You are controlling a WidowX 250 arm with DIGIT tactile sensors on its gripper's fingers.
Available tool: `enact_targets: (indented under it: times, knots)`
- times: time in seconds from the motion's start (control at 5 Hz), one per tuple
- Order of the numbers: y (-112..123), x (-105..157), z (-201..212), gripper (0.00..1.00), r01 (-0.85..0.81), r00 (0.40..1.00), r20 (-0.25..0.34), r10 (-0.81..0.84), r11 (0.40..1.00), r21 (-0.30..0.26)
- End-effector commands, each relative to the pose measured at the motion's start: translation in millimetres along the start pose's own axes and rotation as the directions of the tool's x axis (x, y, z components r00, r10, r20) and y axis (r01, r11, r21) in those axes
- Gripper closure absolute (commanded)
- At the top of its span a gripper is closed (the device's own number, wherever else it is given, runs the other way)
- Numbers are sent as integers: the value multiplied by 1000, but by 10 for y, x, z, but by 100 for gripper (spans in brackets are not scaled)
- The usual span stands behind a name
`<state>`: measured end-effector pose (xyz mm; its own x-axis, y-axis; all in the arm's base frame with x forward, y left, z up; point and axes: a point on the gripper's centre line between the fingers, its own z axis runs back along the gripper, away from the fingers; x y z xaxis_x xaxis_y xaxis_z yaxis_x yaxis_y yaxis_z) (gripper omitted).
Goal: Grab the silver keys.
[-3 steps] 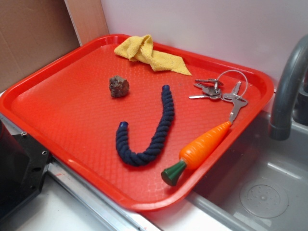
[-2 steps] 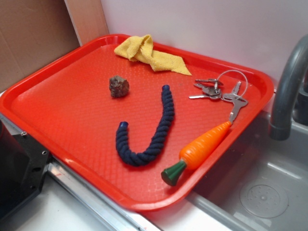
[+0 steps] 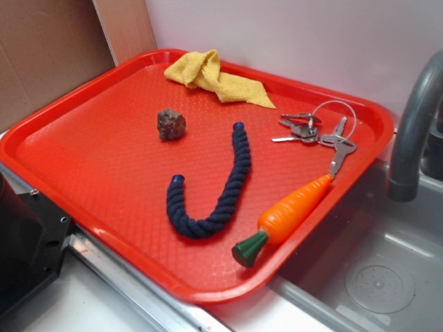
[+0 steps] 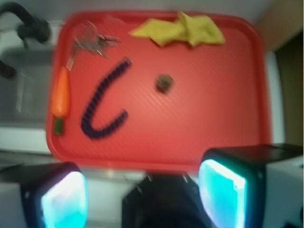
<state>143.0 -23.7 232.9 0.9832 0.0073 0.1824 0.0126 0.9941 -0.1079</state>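
Nothing on the tray has shifted since the earlier exterior views: every item lies where it lay, and no arm has come into that view. In the wrist view the tool (image 4: 142,190) sits nearest, its two glowing cyan pads (image 4: 64,199) spread wide with nothing between them, so it is released, held back off the near rim of the red tray (image 3: 83,145) and touching none of the things on it. In the exterior view, nearest on the tray, at about 5 o'clock, lies the toy carrot (image 3: 287,214), green stem toward the near edge and orange tip pointing up toward 1 o'clock. Just beside it, toward 7 o'clock of the tray's middle, the dark blue rope (image 3: 214,187) curls in a J shape. Farther in, at about 10 o'clock, sits a small brown lump (image 3: 171,124), apart from the rope. The silver keys (image 3: 311,130) lie at about 2 o'clock, close to the tray's right rim, fanned flat on their thin wire loop, one long key reaching down nearly to the carrot's tip. Farthest back, at 12 o'clock, a crumpled yellow cloth (image 3: 211,77) rests against the far rim. Off the tray at 3 o'clock stands a grey faucet (image 3: 415,124) over a sink (image 3: 374,277).
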Motion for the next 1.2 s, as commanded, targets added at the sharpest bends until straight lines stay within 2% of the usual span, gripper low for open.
enact_targets:
  times: [0.0,0.2,0.4,1.0]
  knots:
    - [-292,549,-468,0,88,991,114,-76,991,-98]
    - [-345,794,-843,0,100,991,92,-96,994,-38]
    - [-407,881,-1073,0,120,986,117,-120,993,2]
    - [-407,881,-1073,0,120,986,117,-120,993,2]
